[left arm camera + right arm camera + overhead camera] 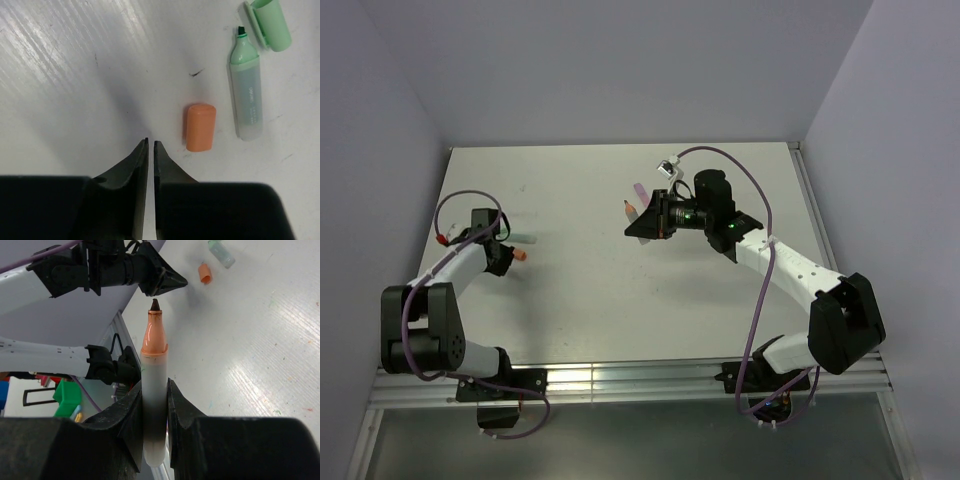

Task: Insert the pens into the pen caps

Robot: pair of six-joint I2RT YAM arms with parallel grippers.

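Two fingers (131, 420) of the right gripper (155, 407) are clamped on the pale pen (154, 372). They grab the lower half of the barrel, so the uncapped orange tip sticks straight out past the fingertips. From the top camera that gripper sits a bit right of mid-table, and a small pink piece (640, 190) lies just beyond it. I can't tell if that's a pen or a cap, it's too tiny.

Over on the left gripper (151, 145), the fingers (140, 165) are squeezed nearly together, just a thin slit between them and nothing in it. The orange cap (200, 127) lies on the table (75, 75) just ahead of the tips and off to the right, not touching them. Past it the mint-green pen (246, 95) lies flat with its cap off, nib pointing away from the gripper. The green cap (270, 22) lies right next to that nib, though I can't tell whether they actually touch.
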